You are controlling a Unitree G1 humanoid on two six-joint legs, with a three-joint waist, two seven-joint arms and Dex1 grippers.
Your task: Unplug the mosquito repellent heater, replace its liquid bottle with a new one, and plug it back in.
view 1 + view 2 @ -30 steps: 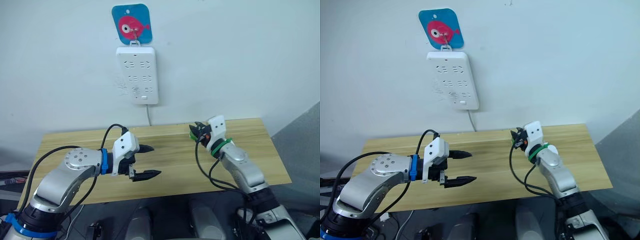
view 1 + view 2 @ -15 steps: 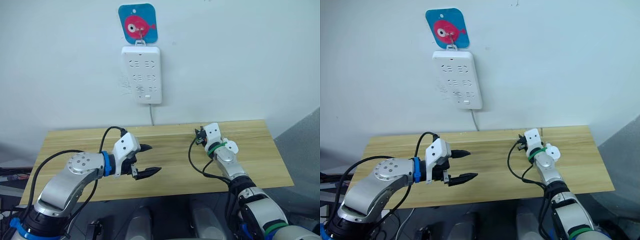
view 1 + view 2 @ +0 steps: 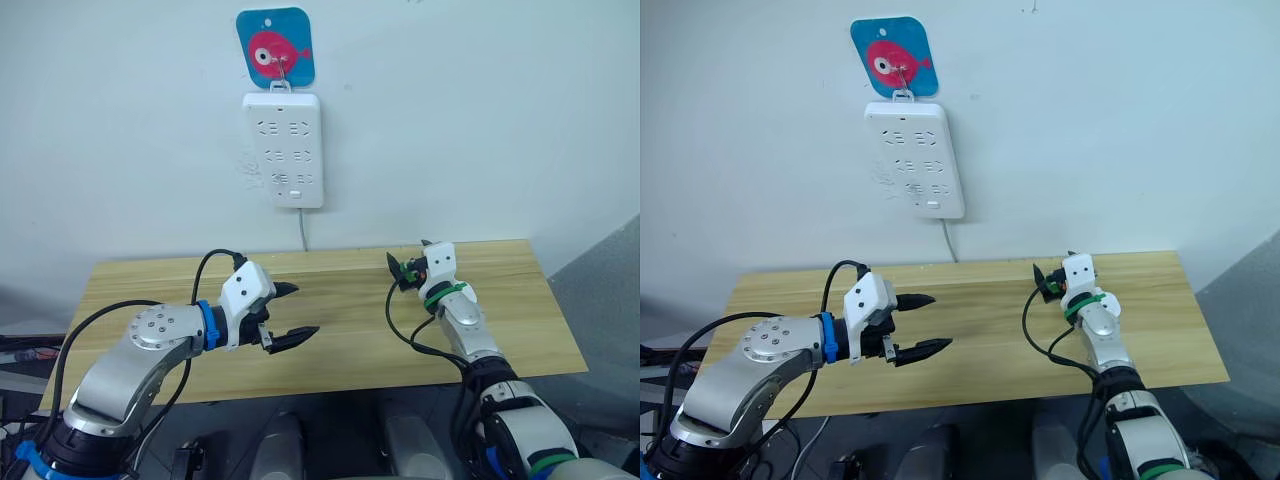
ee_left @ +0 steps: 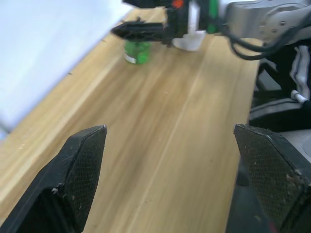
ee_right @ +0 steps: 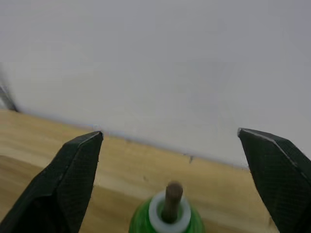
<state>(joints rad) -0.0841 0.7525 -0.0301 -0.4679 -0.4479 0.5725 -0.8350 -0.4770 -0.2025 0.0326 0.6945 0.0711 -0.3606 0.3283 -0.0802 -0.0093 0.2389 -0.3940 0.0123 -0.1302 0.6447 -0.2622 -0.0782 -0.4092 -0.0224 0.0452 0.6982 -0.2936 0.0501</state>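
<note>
Right pincer [image 5: 167,145] wide open, empty, poised over green liquid bottle [image 5: 167,218] on desk [image 3: 340,320] at 6 o'clock in right wrist view; white heater [image 4: 188,41] beside it; next: back away from bottle; left pincer [image 3: 292,314] open, idle.

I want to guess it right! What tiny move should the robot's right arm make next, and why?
Probably ease the right end effector back until its open fingers clear the green bottle. The bottle sits centred between them, just ahead, no longer gripped.
</note>
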